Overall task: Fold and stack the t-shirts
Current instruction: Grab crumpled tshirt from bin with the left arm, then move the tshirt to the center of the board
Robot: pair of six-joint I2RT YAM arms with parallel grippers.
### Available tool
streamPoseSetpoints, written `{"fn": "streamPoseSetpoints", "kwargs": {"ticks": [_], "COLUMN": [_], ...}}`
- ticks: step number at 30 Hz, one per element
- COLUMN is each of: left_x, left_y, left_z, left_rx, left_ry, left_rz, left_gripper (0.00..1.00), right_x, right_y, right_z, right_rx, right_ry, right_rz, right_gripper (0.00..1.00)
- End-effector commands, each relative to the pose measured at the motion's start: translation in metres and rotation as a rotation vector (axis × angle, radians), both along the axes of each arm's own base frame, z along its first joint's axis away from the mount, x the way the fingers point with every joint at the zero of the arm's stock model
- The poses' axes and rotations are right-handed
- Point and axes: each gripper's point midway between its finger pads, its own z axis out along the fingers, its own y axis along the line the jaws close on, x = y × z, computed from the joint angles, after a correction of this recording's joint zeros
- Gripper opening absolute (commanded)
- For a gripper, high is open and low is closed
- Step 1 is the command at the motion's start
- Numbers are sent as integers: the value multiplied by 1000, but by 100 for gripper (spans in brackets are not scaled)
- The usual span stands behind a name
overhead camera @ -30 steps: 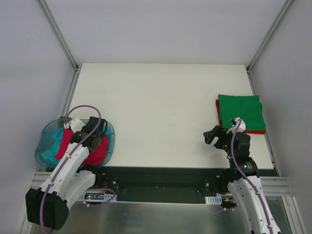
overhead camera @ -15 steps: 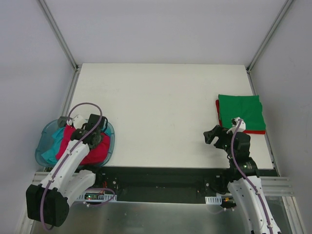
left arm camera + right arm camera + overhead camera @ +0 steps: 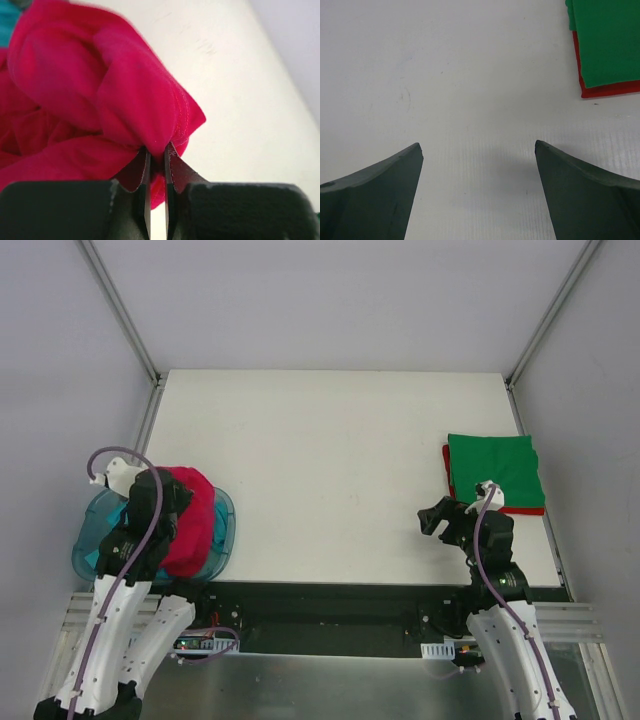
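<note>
**Top external view.** The left arm [image 3: 135, 540] stands over a translucent blue tub [image 3: 227, 530] at the bench's [image 3: 320, 460] near left corner. A crimson shirt [image 3: 192, 522] hangs in a loose, unfolded bunch along the arm's right side, above the tub. A strip of teal shirt [image 3: 98, 558] shows inside the tub. Near the right edge of the bench lies a green shirt [image 3: 495, 468], folded flat into a rectangle. It lies on a folded red shirt [image 3: 447, 468], of which only thin margins show at the left and near sides. The right claw [image 3: 434, 517] hovers just beside this stack, on its near left, touching neither shirt.

**Left wrist view.** The left claw [image 3: 156, 155] is closed to a narrow slit, pinching a fold of the crimson shirt. The cloth bulges in soft, rounded folds above the fingers, with bare bench beyond it.

**Right wrist view.** The right claw is spread wide and holds nothing. Only bare bench lies between its fingers. The stack's corner sits at upper right, the green shirt smooth and straight-edged over the red one.
</note>
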Motion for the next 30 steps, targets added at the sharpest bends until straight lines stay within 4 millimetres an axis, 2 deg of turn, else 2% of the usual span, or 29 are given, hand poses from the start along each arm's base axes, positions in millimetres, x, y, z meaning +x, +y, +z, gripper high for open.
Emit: {"fn": "streamPoseSetpoints", "kwargs": {"ticks": [1,4,6,8,9,10,13,18,21,25,28,30], "left_x": [12,24,37,47,54,56,68,89,83,76,74,74], "left_y": [3,-7,-26,-52,-67,-88,-136,-195,-232,-294,-326,-338], "left_z": [94,147,180,215,226,243,273,288,305,303,306,308], "left_rx": [-2,4,30,67,71,68,39,-114,-133,-102,-164,-209], "left_ry": [-275,-418,-495,-562,-575,-608,-662,-681,-736,-760,-750,-738], "left_rz": [-4,-72,-195,-360,-440,-563,-825,-1120,-1288,-1465,-1576,-1628], "left_gripper": [0,0,0,0,0,0,0,0,0,0,0,0], "right_x": [6,6,7,7,7,7,6,8,7,8,8,7], "right_y": [0,-1,-1,0,0,0,-1,-4,-3,-3,-3,-3], "right_z": [12,12,11,11,11,11,9,8,8,6,6,5], "right_rx": [11,10,10,11,11,10,5,-6,-3,-9,-9,-11], "right_ry": [-42,-43,-43,-43,-43,-43,-38,-40,-38,-31,-24,-21], "right_rz": [-10,-16,-16,-13,-13,-14,-13,-27,-24,-24,-20,-20], "right_gripper": [96,96,96,96,96,96,96,96,96,96,96,96]}}
